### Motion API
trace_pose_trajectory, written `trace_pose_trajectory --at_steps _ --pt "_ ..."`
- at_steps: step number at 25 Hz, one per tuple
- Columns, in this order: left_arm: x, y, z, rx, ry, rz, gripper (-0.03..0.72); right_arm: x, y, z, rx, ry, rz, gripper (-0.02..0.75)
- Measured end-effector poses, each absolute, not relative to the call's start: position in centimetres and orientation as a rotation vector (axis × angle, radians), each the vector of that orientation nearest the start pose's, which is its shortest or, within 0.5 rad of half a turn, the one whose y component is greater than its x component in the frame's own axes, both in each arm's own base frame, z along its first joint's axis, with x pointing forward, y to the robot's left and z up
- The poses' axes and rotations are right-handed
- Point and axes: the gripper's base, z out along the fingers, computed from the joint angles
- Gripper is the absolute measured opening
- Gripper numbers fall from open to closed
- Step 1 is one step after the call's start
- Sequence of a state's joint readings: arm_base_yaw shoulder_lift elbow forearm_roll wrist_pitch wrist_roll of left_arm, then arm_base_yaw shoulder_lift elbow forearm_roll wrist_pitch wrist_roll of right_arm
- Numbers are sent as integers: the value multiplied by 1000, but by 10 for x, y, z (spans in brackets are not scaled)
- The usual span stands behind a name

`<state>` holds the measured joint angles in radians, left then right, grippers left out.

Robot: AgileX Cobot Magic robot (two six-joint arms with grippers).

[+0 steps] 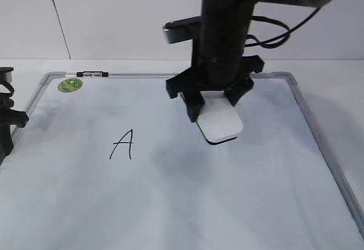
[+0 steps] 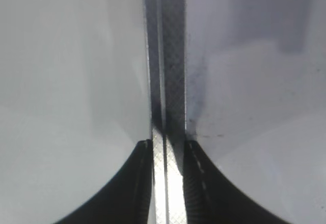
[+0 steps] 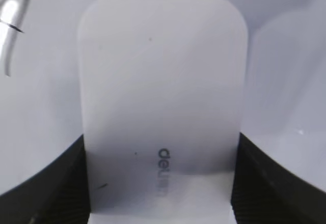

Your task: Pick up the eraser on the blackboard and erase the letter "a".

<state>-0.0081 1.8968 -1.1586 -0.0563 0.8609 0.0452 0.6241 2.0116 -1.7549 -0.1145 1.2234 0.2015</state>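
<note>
**Q:** White plastic block — where is it being held?

**R:** The eraser (image 1: pixel 220 124) is being gripped by the right gripper (image 1: pixel 215 107), jaws closed against its two long sides, over the blackboard (image 1: pixel 239 204), right of centre. Its dark underside is showing at the lower edge in the ext. view. It's being held clear of the board surface.

**Q:** Any writing being shown?

**R:** Grey lettering is being seen on the eraser's top (image 3: pixel 164 178) in the right wrist view; it's reading approx. "deli", blurred. A capital "A" (image 1: pixel 123 144) in black marker is being displayed on the board, left of the eraser, well apart. A round green sticker (image 1: pixel 70 84) is sitting at the top-left corner; its print is too small to read. A short black clip is sitting on the top frame.

**Q:** Left gripper?

**R:** The left gripper (image 2: pixel 168 152) is being seen nearly closed, straddling the board's grey frame (image 2: pixel 170 56); actual grip can't be told.
</note>
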Motion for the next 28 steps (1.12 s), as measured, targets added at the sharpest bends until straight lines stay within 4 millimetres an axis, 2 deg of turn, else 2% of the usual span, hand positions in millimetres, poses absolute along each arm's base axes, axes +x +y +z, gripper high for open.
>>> trace_pose_trajectory --at_steps 9,13,18,24,28 --pt "345 -7 153 28 3081 -66 138 341 151 251 -411 2986 -129 520" --pt "345 -7 153 28 3081 -66 138 342 120 256 -300 2999 -144 520" --pt "345 -7 153 28 3081 -66 138 348 95 254 -204 3017 -163 520" --pt "345 -7 153 28 3079 -66 138 347 64 240 -101 3079 -189 520" --pt "345 -7 153 28 3079 -65 138 342 58 231 -103 3117 -192 520"
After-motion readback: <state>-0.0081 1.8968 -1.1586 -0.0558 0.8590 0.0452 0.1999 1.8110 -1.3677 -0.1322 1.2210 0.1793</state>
